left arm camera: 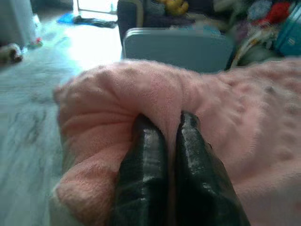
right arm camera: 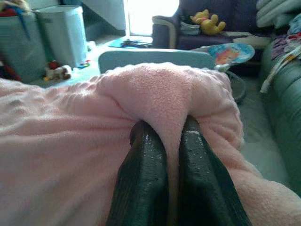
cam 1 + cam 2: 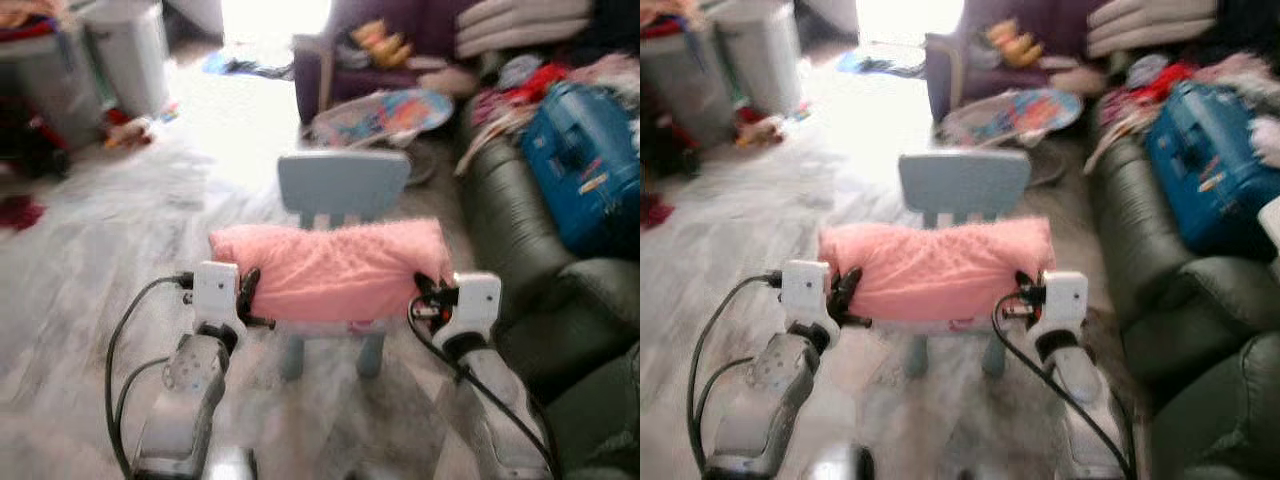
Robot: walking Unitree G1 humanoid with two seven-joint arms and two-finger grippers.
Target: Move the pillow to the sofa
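A fluffy pink pillow is held up in the air before a small light-blue child's chair in front of me. My left gripper is shut on the pillow's left end, a fold of pink fabric pinched between its black fingers. My right gripper is shut on the pillow's right end in the same way, its fingers clamped on a pink fold. The dark green sofa runs along my right side.
A blue case and heaped clothes cover the sofa's far seat. A purple armchair with a yellow toy stands behind the chair, a round colourful mat before it. Grey bins stand at back left. Pale floor lies to the left.
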